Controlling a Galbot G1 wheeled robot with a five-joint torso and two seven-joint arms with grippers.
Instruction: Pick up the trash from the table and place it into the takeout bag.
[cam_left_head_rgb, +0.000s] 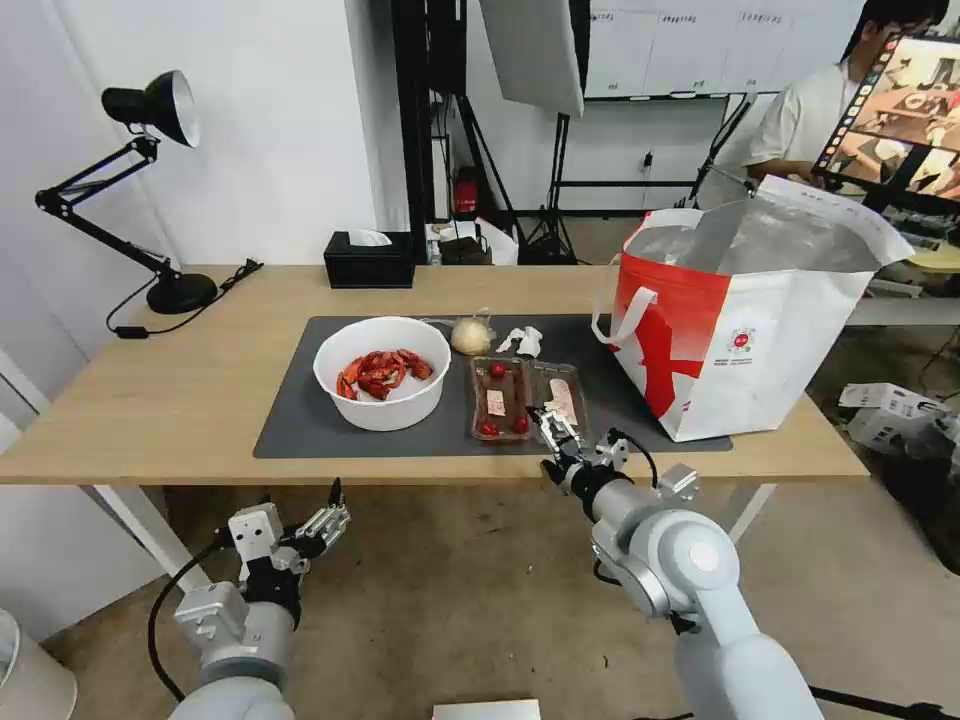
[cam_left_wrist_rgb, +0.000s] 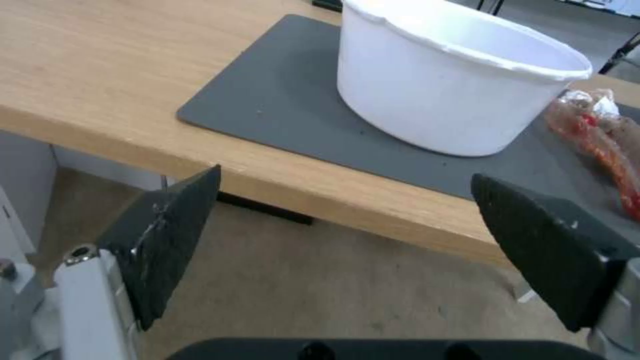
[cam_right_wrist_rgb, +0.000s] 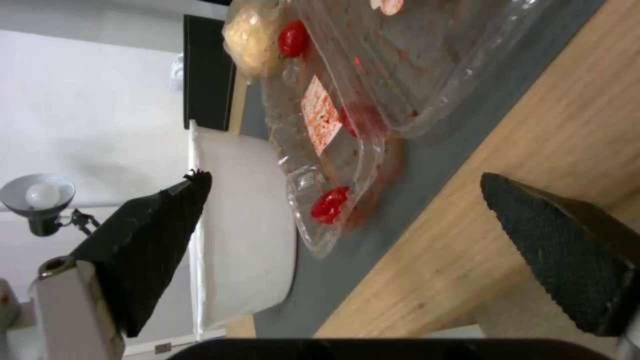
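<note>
On the table (cam_left_head_rgb: 180, 400) lies a dark grey mat (cam_left_head_rgb: 300, 430) bearing the trash: a white bowl (cam_left_head_rgb: 382, 385) of red shells, a beige wrapped ball (cam_left_head_rgb: 471, 336), a crumpled white tissue (cam_left_head_rgb: 523, 341) and a clear hinged tray (cam_left_head_rgb: 527, 398) with scraps. My right gripper (cam_left_head_rgb: 556, 425) stands open at the tray's near edge, over the table's front; the tray (cam_right_wrist_rgb: 373, 100) and bowl (cam_right_wrist_rgb: 240, 225) lie just ahead of the right gripper (cam_right_wrist_rgb: 343, 176). My left gripper (cam_left_head_rgb: 330, 512) is open in front of the table's front edge, facing the bowl (cam_left_wrist_rgb: 460, 85). The takeout bag (cam_left_head_rgb: 745, 320) stands open on the right end.
A black tissue box (cam_left_head_rgb: 369, 260) sits at the table's back edge. A black desk lamp (cam_left_head_rgb: 150, 110) stands at the back left corner. Light stands and a seated person are behind the table, and boxes (cam_left_head_rgb: 890, 410) lie on the floor to the right.
</note>
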